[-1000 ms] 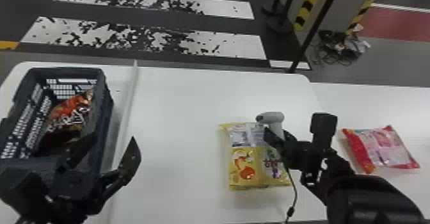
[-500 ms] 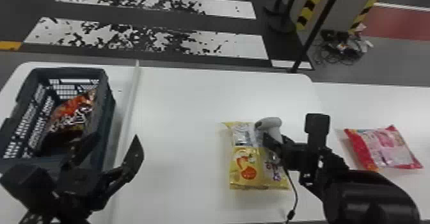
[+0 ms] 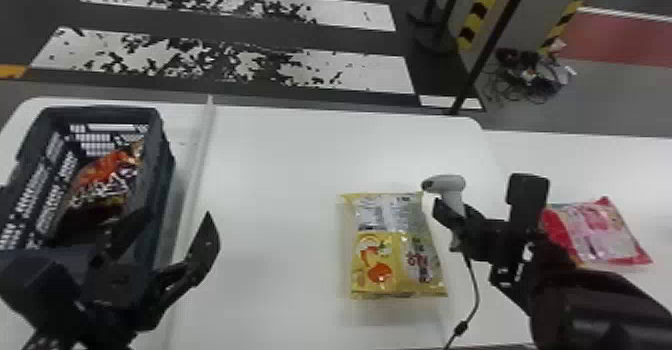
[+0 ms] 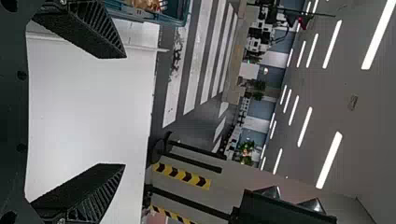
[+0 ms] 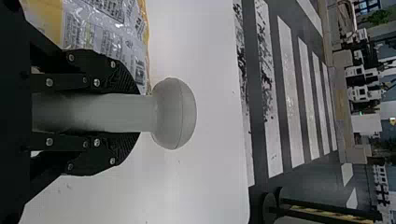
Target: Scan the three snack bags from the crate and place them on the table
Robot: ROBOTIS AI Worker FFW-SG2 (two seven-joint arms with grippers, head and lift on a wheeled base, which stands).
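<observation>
My right pincer is closed round the handle of a pale grey plastic scanner, right beside the landmark, a yellow foil-like snack bag lying flat on the white worktop. My left pincer is spread, empty, left of that bag; farther left, a dark slatted plastic crate holds a glossy orange-and-dark snack bag. A pink-and-red bag lies to the landmark's right. The crate's bag should be light, soft, slippery and crushable; I'd pinch its middle gently.
</observation>
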